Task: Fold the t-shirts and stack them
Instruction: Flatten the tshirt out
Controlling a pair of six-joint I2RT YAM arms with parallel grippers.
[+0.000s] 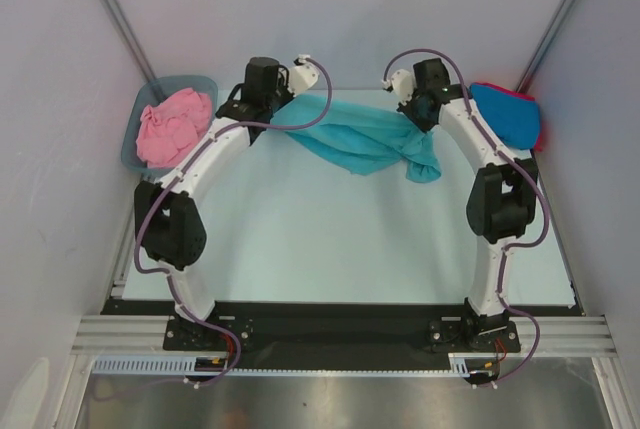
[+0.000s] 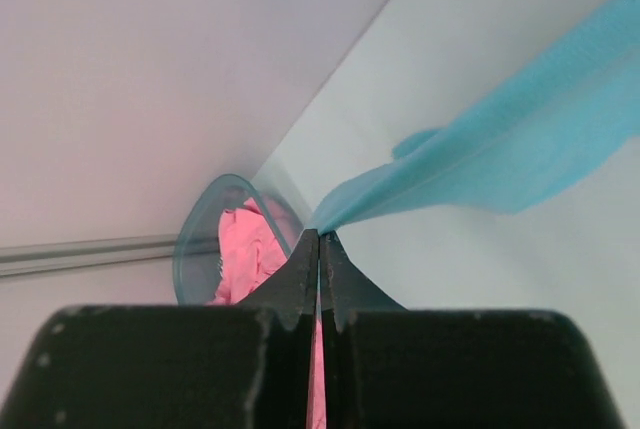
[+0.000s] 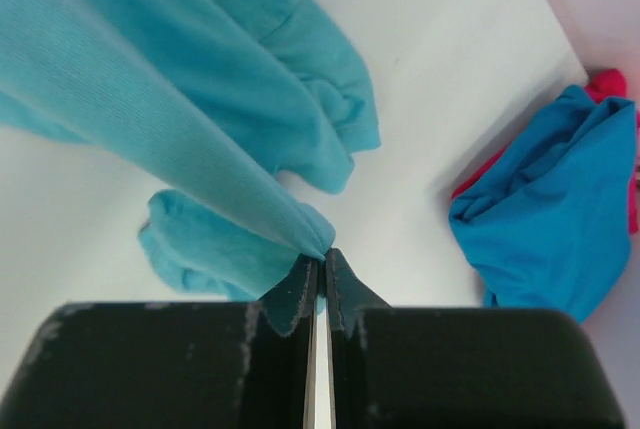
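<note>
A: Nearest each wrist lens: the left end effector (image 2: 319,237) is closed on an edge of the teal t-shirt (image 1: 350,139). The right end effector (image 3: 320,257) is closed on another edge of the same shirt, with a thin fold pinched at its tips.

B: Where is the shirt?

A: Over the far half of the tabletop (image 1: 330,249), strung between the two arms. The middle sags, and one end hangs bunched below the right arm. Judged: the two-point hold serves to spread the cloth before any fold. It is not yet flat.

B: Containers?

A: One grey-blue tub (image 1: 128,149) stands at far left. The pink t-shirt (image 1: 172,127) is crumpled inside and fills it. Nothing else is seen in it.

B: The rest?

A: The bright blue t-shirt (image 1: 505,114) lies at far right by the wall, on the red t-shirt (image 1: 540,134), of which only an edge shows. Whether those two are folded cannot be told. Judged: possibly the stack site.
</note>
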